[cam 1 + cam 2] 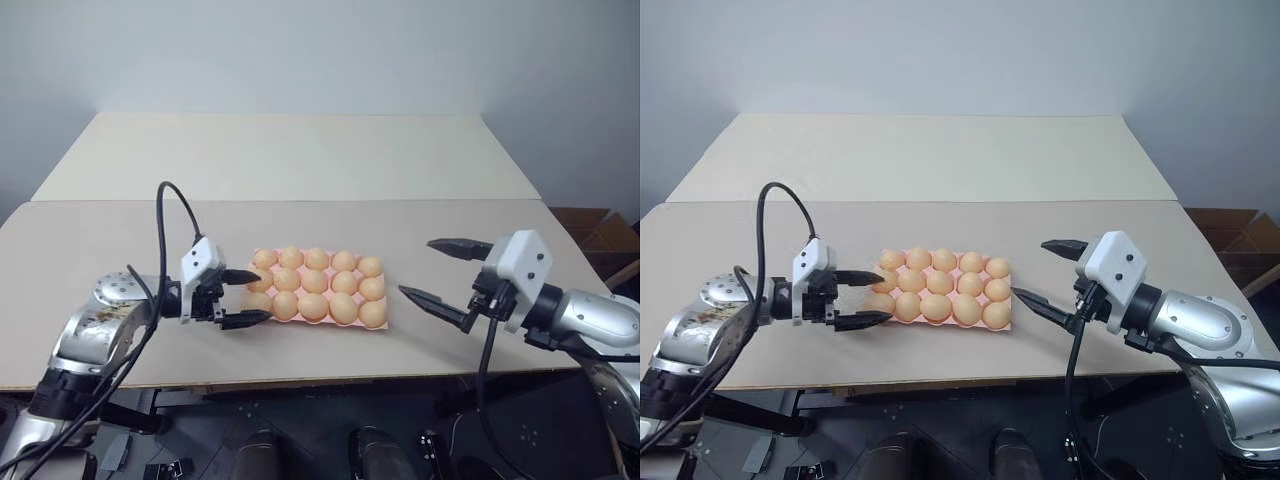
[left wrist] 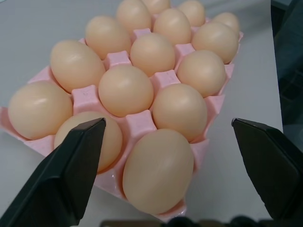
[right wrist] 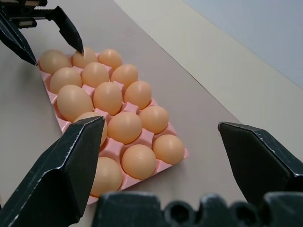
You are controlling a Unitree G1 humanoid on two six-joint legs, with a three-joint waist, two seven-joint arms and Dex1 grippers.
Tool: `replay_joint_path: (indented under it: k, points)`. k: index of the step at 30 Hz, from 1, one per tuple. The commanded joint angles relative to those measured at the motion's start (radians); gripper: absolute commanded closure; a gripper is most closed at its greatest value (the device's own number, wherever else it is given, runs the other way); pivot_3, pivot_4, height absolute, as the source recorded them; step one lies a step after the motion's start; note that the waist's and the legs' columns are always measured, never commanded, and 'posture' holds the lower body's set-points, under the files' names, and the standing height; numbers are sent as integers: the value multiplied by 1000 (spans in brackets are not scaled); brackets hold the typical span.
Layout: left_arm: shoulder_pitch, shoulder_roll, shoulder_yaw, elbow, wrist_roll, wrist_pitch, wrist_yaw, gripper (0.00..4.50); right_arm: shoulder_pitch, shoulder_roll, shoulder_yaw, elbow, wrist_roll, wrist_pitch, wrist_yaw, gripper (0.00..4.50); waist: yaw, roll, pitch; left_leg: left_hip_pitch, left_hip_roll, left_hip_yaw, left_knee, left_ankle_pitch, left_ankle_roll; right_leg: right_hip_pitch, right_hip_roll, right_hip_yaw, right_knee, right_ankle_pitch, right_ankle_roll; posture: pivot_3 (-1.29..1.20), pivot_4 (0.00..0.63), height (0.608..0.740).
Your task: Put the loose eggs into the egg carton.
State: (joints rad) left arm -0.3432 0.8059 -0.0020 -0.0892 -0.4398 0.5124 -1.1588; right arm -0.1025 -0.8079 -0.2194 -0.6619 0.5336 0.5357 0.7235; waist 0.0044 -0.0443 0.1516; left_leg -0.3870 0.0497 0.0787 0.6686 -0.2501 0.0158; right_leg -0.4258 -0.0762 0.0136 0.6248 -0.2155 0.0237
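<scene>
Flat pink moulded egg carton sits mid-table, all fifteen cups holding matte peach-orange eggs. Left gripper spread, empty, at carton's end, apparently just after release; right gripper spread, idle.

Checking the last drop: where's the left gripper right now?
In the left eye view, the left gripper is open at the left end of the egg carton, empty, its fingertips by the end eggs.
</scene>
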Motion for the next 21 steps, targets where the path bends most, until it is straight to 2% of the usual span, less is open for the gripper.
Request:
replay_joint_path:
  k: [1, 7, 10, 16, 21]
  points:
    - [9, 45, 121, -54, -83, 39, -11, 20, -15, -7, -28, -26, 13, 1, -7, 0, -2, 0, 0, 0, 0, 0, 0, 0, 0, 0, 0, 0, 0, 0, 0, 0, 150, 740]
    - [151, 122, 323, -70, -120, 45, 13, 20, -22, -7, -19, -17, 14, -10, 2, 0, -12, 0, 0, 1, 0, -1, 0, 0, 0, 0, 0, 0, 0, 0, 0, 0, 150, 740]
    - [248, 124, 416, -98, -122, 51, 55, 20, -27, -5, -13, -8, 14, -14, 8, 0, -12, 0, 0, 1, 0, 0, 0, 0, 0, 0, -1, 0, 0, 0, 0, 0, 150, 740]
    - [380, 81, 502, -195, -151, 68, 121, 20, -46, 2, 7, 14, 5, -22, 17, 0, -7, 0, 0, 1, 0, 0, 0, 0, 0, 0, -1, 0, 0, 0, 0, 0, 150, 740]
    - [407, 65, 520, -226, -163, 69, 165, 20, -55, 7, 14, 29, -1, -28, 25, 0, -1, 0, 0, 1, 1, 0, 0, 0, 0, 0, -1, 0, 0, 0, -1, 0, 150, 740]
